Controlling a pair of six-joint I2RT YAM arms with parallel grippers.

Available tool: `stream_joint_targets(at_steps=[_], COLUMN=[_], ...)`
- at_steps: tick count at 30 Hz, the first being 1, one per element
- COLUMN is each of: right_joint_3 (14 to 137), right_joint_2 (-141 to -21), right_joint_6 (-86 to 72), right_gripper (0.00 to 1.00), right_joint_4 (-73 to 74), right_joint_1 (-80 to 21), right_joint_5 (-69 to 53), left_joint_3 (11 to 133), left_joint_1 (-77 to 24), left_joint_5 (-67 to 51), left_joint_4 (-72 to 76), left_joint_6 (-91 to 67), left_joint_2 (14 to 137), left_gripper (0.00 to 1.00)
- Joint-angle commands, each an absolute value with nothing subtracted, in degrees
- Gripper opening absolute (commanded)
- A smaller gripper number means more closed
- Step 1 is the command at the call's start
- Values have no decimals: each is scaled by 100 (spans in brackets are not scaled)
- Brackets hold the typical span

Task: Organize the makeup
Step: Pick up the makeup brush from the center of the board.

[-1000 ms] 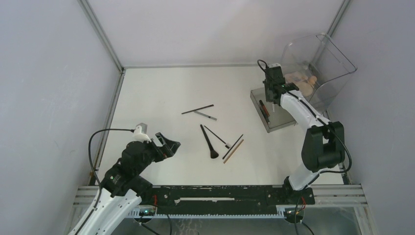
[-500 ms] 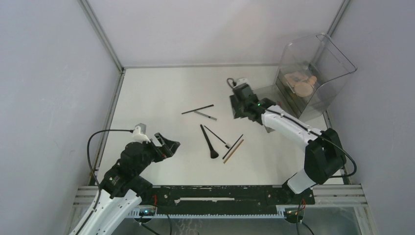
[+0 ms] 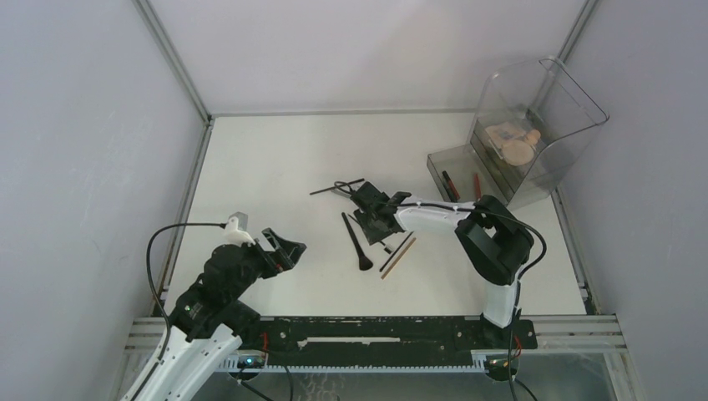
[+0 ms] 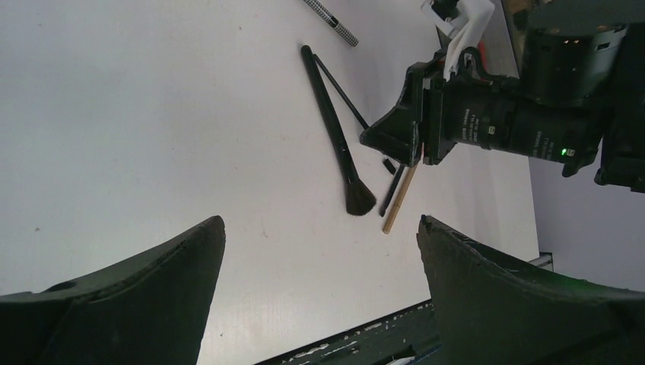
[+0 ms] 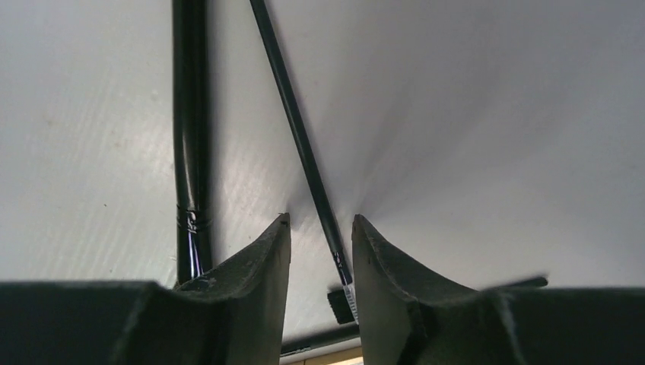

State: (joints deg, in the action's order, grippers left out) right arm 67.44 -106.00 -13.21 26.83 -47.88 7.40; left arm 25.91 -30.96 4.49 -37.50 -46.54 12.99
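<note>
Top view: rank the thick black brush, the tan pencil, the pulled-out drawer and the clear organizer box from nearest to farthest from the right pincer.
1. Thick black brush, just left of the right pincer.
2. Tan pencil, nearer the bases, to its right.
3. Pulled-out drawer, farther right.
4. Clear organizer box, far right corner.

Smoky clear organizer box [image 3: 553, 107] far right, open drawer [image 3: 461, 163], white table [image 3: 267, 167], grey walls [image 3: 83, 125]

I count two black brushes [image 4: 335, 129] mid-frame on the desk [image 3: 267, 167], four thin pencils [image 4: 399, 201] around them, two red lip tubes [image 3: 448, 185] at right.
</note>
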Motion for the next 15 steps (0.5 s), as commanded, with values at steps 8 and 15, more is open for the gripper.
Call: stream_joint_targets(at_steps=[8,15], right_joint_3=[7040,7611], right_joint_2=[-11192,-11245], right_joint_6=[-1351,-1101], right_gripper=[20,0], right_joint_4=[2499,2769], right_joint_1=[-4817,-4699], right_joint_5=[760,791], left_joint_3=[2602,2628], left_joint_1=[-3119,-3112], left_joint_5=[562,571], left_joint_4=[-3639,-3677], left_joint_6=[-4671,-4667], left_joint_2=[1293,1270], left_gripper=[100,100])
